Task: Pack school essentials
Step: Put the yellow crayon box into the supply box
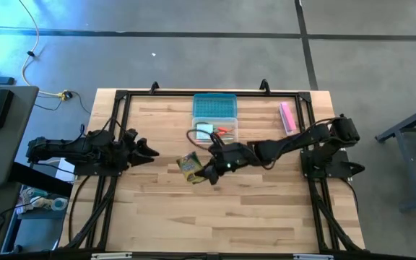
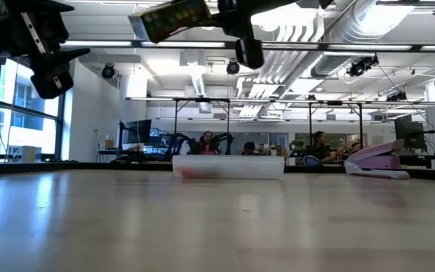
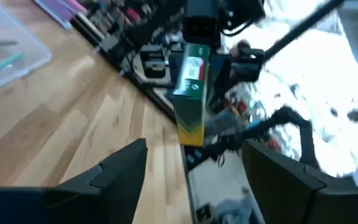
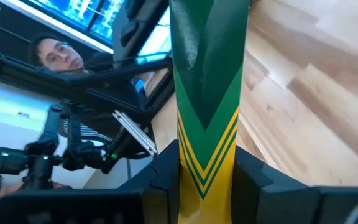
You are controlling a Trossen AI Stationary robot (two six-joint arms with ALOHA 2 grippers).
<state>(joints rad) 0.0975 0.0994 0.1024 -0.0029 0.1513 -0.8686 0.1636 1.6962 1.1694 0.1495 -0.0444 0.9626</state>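
Right gripper (image 1: 209, 172) pinches a flat yellow-green cardboard crayon pack (image 1: 189, 167) above the wooden table (image 1: 215, 209); left gripper (image 1: 149, 152) spread, beside it. Clear plastic box (image 1: 215, 115) behind.

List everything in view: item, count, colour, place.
crayon pack: 1, green-yellow, held above table centre by right gripper
box: 1, clear, blue lid behind it, table's far middle
box contents: red piece, light-blue pad, others too small to tell
pink bar: 1, far right of table
table: 1, light wood
people: several, in the room behind
left gripper: open, left side, empty
right gripper: shut on crayon pack, centre
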